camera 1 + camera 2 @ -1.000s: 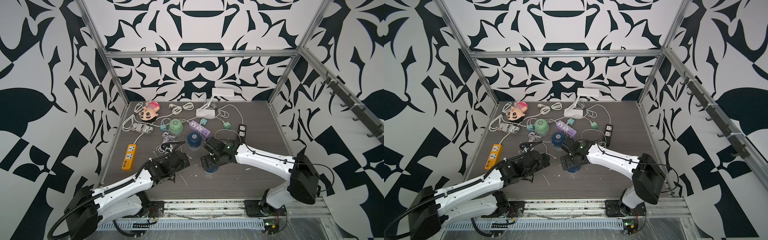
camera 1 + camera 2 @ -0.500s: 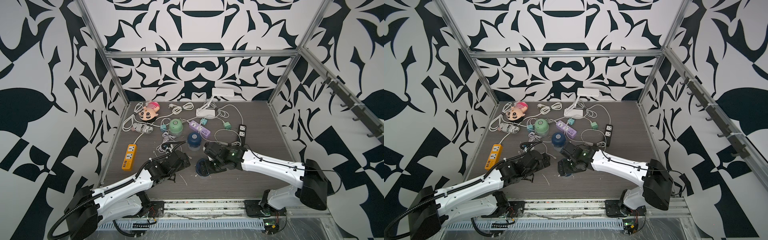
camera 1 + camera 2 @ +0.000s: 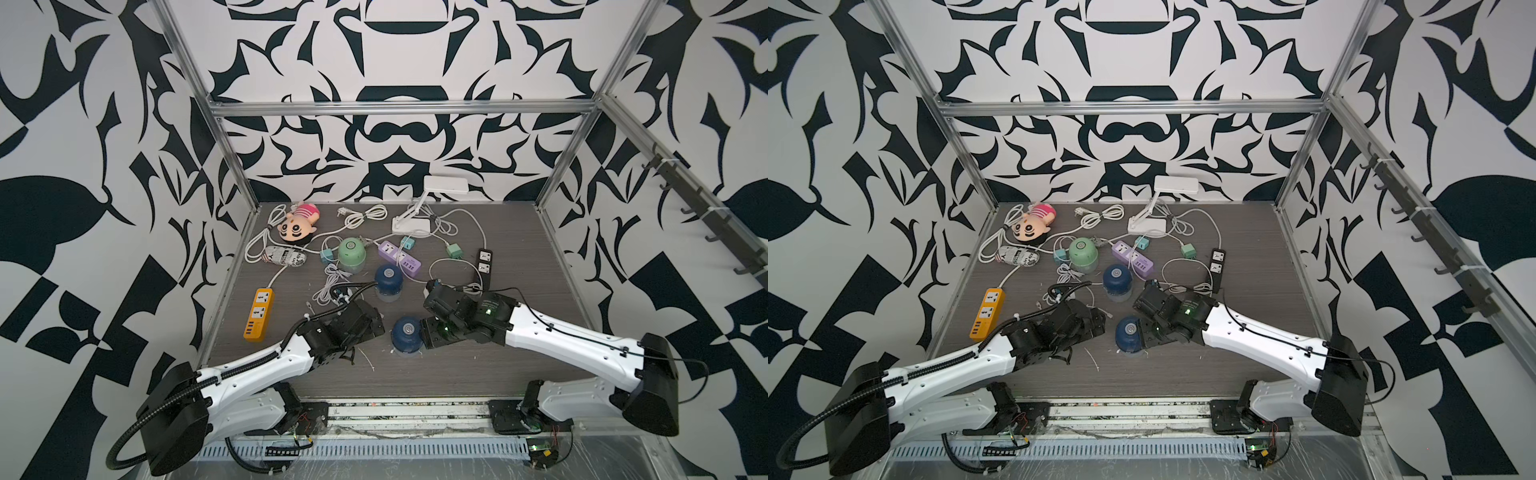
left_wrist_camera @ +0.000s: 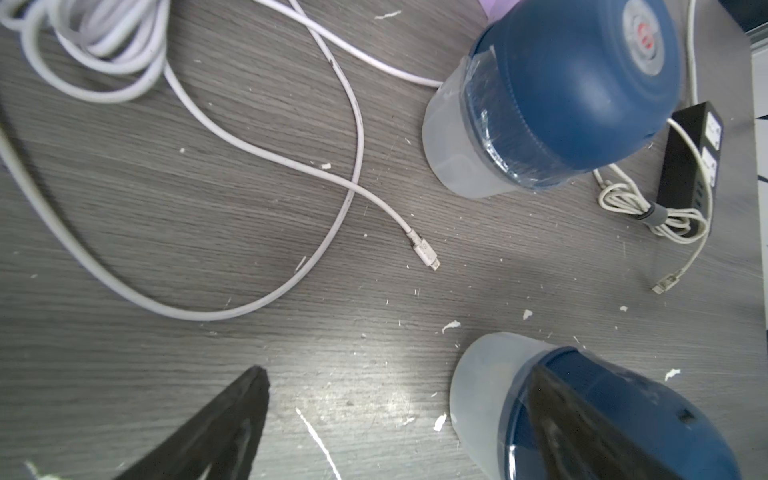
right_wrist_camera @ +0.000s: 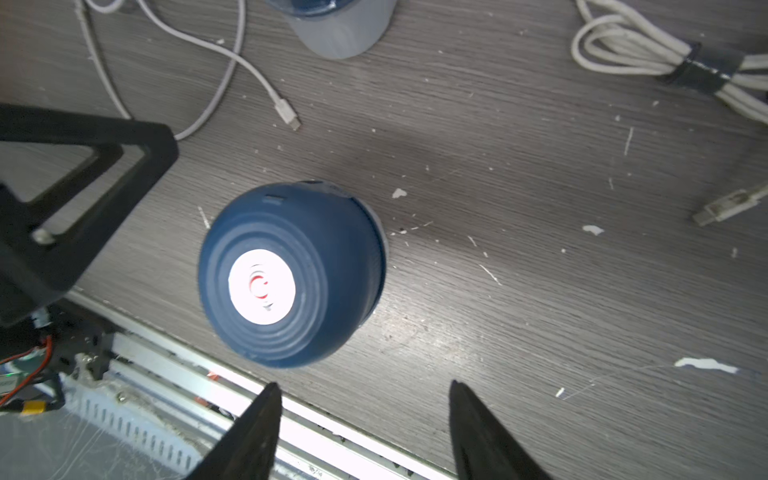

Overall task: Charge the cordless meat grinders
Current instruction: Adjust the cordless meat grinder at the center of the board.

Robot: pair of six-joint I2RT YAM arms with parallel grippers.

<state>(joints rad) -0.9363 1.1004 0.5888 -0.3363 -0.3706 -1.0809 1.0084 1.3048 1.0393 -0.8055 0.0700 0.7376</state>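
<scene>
Three dome-topped units, each upright on a clear cup base, silver button uppermost. The far navy grinder (image 3: 388,282) stands near the table (image 3: 519,332) centre. The mint green grinder (image 3: 351,253) is at its 10 o'clock and the near navy grinder (image 3: 407,334) at its 6 o'clock, none touching.

The tabletop (image 4: 208,216) looks like matt grey wood-grain laminate, flecked with white scraps; the near navy grinder (image 5: 320,232) has a smooth satin plastic dome, ribbed on top, over a frosted plastic cup
</scene>
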